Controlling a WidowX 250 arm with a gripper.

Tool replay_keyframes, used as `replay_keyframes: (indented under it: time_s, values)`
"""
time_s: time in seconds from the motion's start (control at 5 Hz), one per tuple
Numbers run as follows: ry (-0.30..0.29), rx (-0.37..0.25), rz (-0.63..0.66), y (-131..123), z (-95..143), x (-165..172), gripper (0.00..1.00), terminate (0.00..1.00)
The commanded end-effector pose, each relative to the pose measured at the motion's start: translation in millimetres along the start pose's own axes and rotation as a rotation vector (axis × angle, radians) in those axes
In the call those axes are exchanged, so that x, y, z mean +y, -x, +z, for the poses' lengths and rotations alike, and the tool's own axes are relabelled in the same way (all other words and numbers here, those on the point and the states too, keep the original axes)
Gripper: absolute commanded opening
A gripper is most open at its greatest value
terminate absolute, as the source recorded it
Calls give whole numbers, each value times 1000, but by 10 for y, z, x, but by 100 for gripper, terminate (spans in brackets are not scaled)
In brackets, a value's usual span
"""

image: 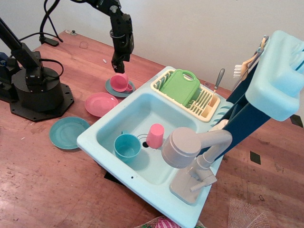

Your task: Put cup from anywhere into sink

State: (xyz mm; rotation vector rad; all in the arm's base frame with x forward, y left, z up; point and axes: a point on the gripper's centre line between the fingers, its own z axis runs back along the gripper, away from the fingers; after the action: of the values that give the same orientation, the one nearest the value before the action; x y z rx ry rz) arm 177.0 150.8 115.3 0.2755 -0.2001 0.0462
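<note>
Cup (119, 82): small pink teacup, upright on a small teal saucer (114, 90) on the wooden table (57, 190), just off the far-left corner of the sink (109, 124). Not yet in the basin, so the task proper is undone; my read is that the grasp is only being set up and the lift, carry and release all remain.

Orientation: mouth faces up, long axis vertical. Loop handle sticks out toward the sink side, roughly toward the dish rack (205, 108).

Gripper (117, 67): directly above the cup, fingertips at or just over its far rim. Contact cannot be resolved. Whether the jaws are spread or closed is also not readable at this angle; recorded as undetermined.

Surroundings, moving outward:
- Pink plate (100, 103) just beside the saucer, toward the table's left edge.
- Larger teal plate (68, 132) nearer the front, left of the sink's left wall.
- Inside the basin: teal cup (127, 146) and a taller pink tumbler (155, 136), both by the drain hole; neither is the target.
- Grey faucet (187, 152) at the sink's near-right corner.
- Green cutting board (180, 87) stands in the rack along the sink's far edge.
</note>
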Motion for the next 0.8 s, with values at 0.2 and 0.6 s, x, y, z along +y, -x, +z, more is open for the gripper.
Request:
replay_keyframes:
  time_s: [0.2,0.6]
  values:
    - [17,8,-22,-19,-131,-15,100,0]
    - [14,16,-18,112,-266,27,100,0]
